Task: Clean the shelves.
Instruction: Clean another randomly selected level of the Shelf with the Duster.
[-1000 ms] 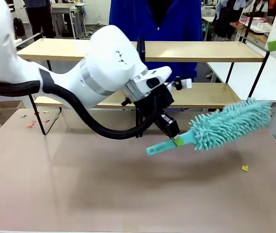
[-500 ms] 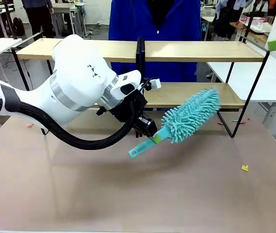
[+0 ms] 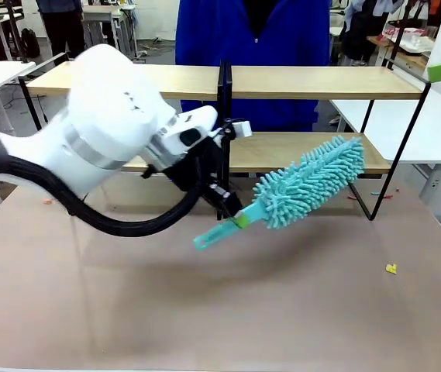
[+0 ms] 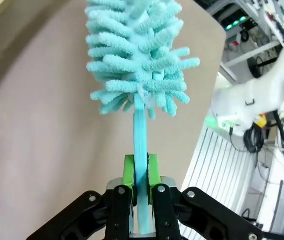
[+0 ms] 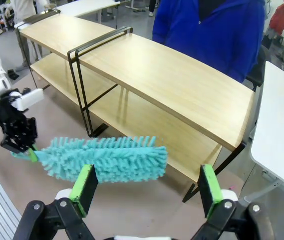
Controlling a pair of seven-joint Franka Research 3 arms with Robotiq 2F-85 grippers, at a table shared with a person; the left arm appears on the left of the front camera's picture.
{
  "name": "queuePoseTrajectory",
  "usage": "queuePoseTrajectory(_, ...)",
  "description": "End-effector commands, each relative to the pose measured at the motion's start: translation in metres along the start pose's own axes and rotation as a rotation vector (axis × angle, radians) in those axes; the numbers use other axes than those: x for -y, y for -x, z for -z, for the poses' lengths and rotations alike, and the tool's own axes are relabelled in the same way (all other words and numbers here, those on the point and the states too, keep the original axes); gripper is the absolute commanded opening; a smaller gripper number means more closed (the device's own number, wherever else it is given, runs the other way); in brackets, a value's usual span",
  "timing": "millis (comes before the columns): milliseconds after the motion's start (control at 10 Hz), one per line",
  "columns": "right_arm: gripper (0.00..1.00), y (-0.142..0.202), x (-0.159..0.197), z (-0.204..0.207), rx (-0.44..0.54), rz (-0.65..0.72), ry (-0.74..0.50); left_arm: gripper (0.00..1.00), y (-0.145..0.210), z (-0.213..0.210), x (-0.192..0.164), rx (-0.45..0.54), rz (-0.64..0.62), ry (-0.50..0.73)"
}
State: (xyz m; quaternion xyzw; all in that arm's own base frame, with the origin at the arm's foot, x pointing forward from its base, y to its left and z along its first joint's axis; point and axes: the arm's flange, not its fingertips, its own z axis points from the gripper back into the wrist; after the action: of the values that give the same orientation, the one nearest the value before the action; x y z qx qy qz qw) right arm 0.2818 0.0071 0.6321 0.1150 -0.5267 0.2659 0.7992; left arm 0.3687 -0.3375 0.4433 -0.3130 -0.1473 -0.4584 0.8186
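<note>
Two grippers, one busy. L gripper [image 3: 239, 219] is clamped tight on the teal duster [image 3: 309, 182] by its handle, w/ green pads [image 4: 128, 172] either side of the stem in the wrist view. Handle end pokes out behind the jaws; the fluffy head runs out ahead of them, up & to the right in the front view. R gripper [image 5: 145, 185] has jaws wide, nothing btwn them; duster head and shelves [image 5: 171, 80] lie beyond its fingertips. From the L jaws the rack stands farther out, lower board just behind the head; contact can't be told. Change: a sec ago the head hung past the rack's right end, then swung in left; now it's still about there along the lower board's front. Prob. a sweep of the lower tier is underway; top board seems yet to do.
</note>
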Motion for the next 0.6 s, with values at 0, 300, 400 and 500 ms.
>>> queuePoseTrajectory(0,1.00,0.000,0.000,0.001,0.002,-0.002,0.001,0.12,0.056,-0.054,0.022,-0.040,0.211,-0.013)
queuePoseTrajectory(300,1.00,0.000,0.000,0.001,0.002,-0.002,0.001,0.12,0.138,-0.138,0.034,0.100,0.050,-0.179)
queuePoseTrajectory(400,1.00,0.000,0.000,0.001,0.002,-0.002,0.001,0.12,0.149,-0.156,0.029,0.144,-0.016,-0.211)
queuePoseTrajectory(500,1.00,0.000,0.000,0.001,0.002,-0.002,0.001,0.12,0.152,-0.163,0.017,0.178,-0.122,-0.254)
